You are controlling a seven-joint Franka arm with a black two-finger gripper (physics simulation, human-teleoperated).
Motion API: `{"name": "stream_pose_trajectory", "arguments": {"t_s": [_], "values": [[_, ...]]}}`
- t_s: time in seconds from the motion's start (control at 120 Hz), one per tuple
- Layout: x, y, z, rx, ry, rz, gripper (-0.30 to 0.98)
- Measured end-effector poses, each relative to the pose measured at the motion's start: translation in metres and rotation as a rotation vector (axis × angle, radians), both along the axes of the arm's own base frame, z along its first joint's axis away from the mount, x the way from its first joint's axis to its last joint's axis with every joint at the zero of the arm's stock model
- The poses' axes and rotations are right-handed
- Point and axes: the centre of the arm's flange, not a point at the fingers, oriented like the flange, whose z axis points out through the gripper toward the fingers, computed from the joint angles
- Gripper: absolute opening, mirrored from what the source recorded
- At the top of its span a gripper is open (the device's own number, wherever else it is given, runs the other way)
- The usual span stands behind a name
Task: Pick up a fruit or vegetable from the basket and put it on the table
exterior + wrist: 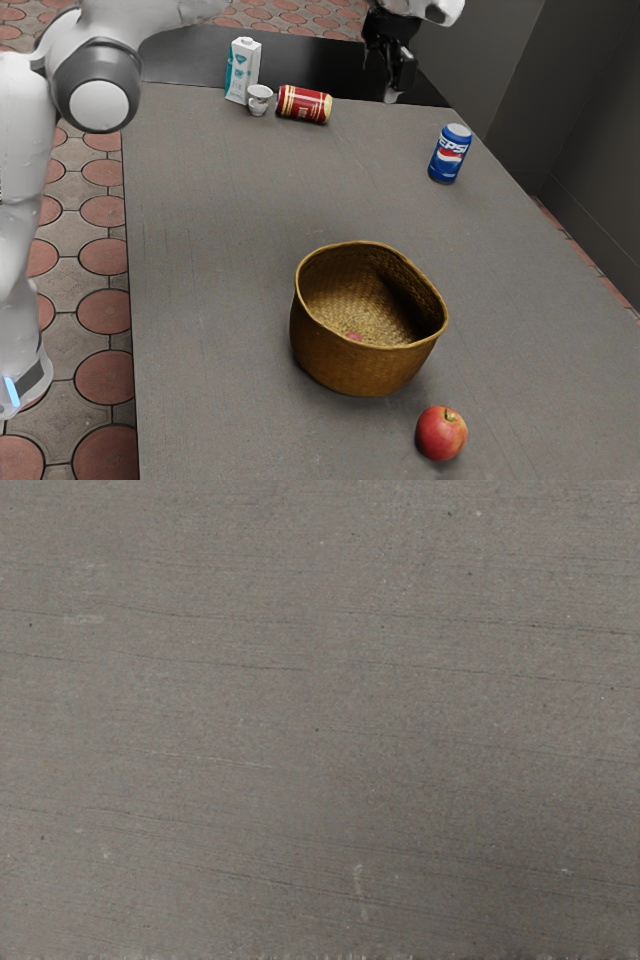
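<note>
Apple (440, 436) on table (220, 250), just beside basket (352, 365), well apart from table's far edge. Stem end up, tipped slightly toward exterior view's right; long axis unclear. Gripper (393, 92) raised; spread or pressed together, cannot tell.

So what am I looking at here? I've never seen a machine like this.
The white and grey machine is a robot arm. The exterior view comes from a camera at its side; the wrist view comes from one on the arm's hand, looking at the tabletop.

On the table stand a woven basket, a blue Pepsi can, a carton and a small white cup. A red can lies on its side, and an apple sits outside the basket. Inside the basket is a reddish spot I can't identify.

I can see nothing held in the black pincer.
</note>
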Motion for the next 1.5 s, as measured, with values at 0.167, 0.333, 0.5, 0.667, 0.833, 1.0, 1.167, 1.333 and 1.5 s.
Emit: {"name": "stream_pose_trajectory", "arguments": {"t_s": [0.167,0.333,0.5,0.667,0.833,1.0,1.167,1.333,1.5], "values": [[0.021,-0.007,-0.034,-0.017,0.056,0.013,0.69],[-0.038,0.010,-0.098,-0.157,0.194,0.085,0.69],[-0.071,-0.065,-0.099,-0.142,0.188,0.003,0.69],[-0.095,-0.227,-0.164,-0.126,0.281,-0.250,0.68],[-0.070,-0.257,-0.196,-0.172,0.272,-0.254,0.69],[-0.049,-0.273,-0.217,-0.202,0.249,-0.243,0.69],[-0.024,-0.259,-0.223,-0.223,0.216,-0.190,0.69],[-0.012,-0.260,-0.244,-0.228,0.222,-0.170,0.69],[-0.002,-0.248,-0.261,-0.228,0.231,-0.134,0.69]]}}
